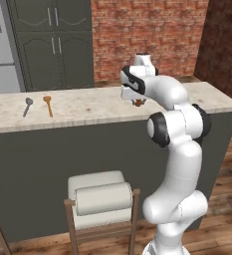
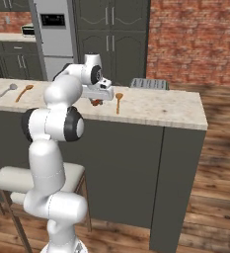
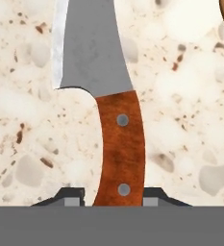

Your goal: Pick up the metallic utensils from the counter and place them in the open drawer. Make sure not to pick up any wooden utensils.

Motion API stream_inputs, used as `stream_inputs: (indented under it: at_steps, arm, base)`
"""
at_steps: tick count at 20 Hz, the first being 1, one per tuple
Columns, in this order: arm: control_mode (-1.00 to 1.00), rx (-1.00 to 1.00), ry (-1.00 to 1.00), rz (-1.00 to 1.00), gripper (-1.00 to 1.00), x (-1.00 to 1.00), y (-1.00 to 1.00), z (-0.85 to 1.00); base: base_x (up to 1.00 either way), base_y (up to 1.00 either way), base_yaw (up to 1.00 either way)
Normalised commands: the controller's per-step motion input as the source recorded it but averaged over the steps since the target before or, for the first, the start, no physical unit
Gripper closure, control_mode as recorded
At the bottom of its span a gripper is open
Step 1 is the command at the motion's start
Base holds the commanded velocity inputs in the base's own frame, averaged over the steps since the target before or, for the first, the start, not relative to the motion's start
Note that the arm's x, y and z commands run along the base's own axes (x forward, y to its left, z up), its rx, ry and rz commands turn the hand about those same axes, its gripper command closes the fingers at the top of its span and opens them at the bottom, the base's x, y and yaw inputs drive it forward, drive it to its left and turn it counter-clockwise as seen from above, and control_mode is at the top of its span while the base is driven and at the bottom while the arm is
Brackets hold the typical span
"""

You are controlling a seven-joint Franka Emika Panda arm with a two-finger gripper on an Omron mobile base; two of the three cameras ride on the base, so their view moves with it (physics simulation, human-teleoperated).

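Left base view: counter (image 1: 97,112) spans the frame, arm (image 1: 179,149) bent over its right part with the gripper (image 1: 137,102) down at the surface. A stool (image 1: 101,201) stands in front of the counter. At far left lie a metal spoon (image 1: 27,106) and, just beside it, a wooden spoon (image 1: 48,105). Right base view has another wooden spoon (image 2: 118,101) just right of the gripper. Hand view: fingertips (image 3: 72,197) flank the brown handle of a knife (image 3: 114,115) flat on the stone; can't tell if they're touching it.
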Motion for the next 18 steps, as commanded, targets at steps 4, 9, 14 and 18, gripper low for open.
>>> stream_inputs:
  at_steps: [4, 9, 14, 18]
  arm:
    - [-1.00, 0.00, -0.01, 0.00, 1.00, -0.53, 0.02, 0.29]
    - [-1.00, 0.00, 0.00, 0.01, 1.00, -0.99, 0.03, 0.78]
    - [-1.00, -0.01, 0.00, 0.07, 1.00, -1.00, 0.01, 0.88]
    - [-1.00, -0.01, 0.00, 0.07, 1.00, -1.00, 0.00, 0.57]
  base:
    - [0.00, 0.00, 0.00]
    - [0.00, 0.00, 0.00]
    - [0.00, 0.00, 0.00]
    - [0.00, 0.00, 0.00]
